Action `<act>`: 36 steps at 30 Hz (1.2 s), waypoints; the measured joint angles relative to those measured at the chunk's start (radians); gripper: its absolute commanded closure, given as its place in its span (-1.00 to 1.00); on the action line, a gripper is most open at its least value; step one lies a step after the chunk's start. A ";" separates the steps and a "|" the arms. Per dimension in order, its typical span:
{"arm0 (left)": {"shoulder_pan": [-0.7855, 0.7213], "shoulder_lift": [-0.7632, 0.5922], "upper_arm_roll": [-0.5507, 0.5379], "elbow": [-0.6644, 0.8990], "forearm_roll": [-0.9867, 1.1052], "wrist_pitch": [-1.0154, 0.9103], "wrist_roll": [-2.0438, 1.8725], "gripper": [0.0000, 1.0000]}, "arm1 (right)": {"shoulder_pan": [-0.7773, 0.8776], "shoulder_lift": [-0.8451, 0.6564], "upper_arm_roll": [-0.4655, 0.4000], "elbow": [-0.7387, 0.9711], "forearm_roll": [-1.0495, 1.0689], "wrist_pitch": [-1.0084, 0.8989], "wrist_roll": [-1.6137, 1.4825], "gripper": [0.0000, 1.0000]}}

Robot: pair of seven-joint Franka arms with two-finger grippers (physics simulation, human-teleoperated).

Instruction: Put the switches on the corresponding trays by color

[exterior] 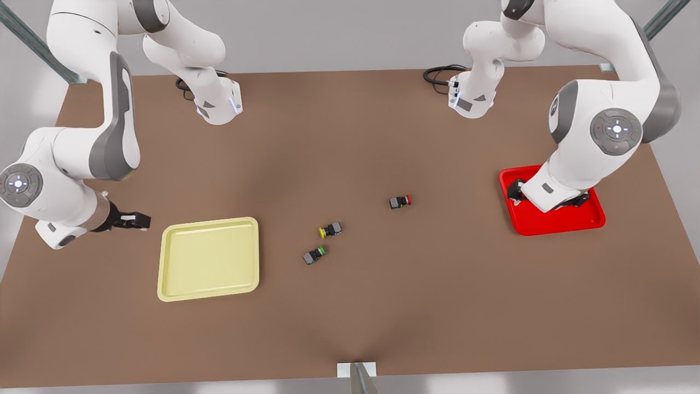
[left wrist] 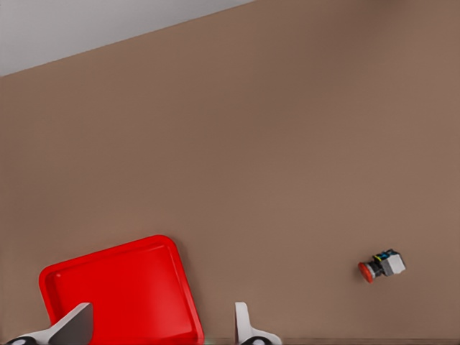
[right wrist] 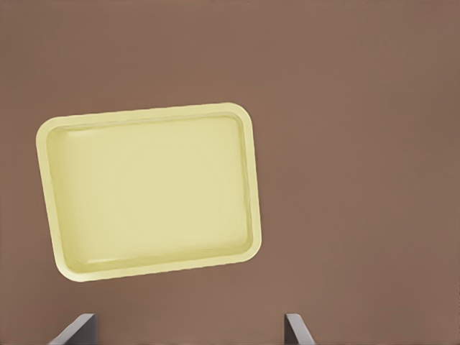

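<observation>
The red-capped switch (exterior: 400,201) lies on its side on the brown table, right of centre; the left wrist view shows this red-capped switch (left wrist: 381,266) too. The yellow-capped switch (exterior: 330,230) lies near the middle. The pale yellow tray (exterior: 210,257) is at the front view's left and the red tray (exterior: 547,224) at its right. My left gripper (exterior: 547,200) hovers over the red tray (left wrist: 122,287), open and holding nothing, its fingertips (left wrist: 75,325) spread wide. My right gripper (exterior: 136,220) waits left of the yellow tray (right wrist: 151,194), also open and holding nothing.
A green-capped switch (exterior: 314,255) lies just in front of the yellow-capped one. Both arm bases (exterior: 219,104) stand at the table's back edge with black cables (exterior: 440,74) beside them. A metal post (exterior: 358,375) stands at the front edge.
</observation>
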 measured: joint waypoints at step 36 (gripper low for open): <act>-0.455 0.177 0.001 -0.791 -0.248 0.998 -2.301 -1.00 | 0.576 0.557 0.237 0.204 -0.033 0.296 -1.132 -1.00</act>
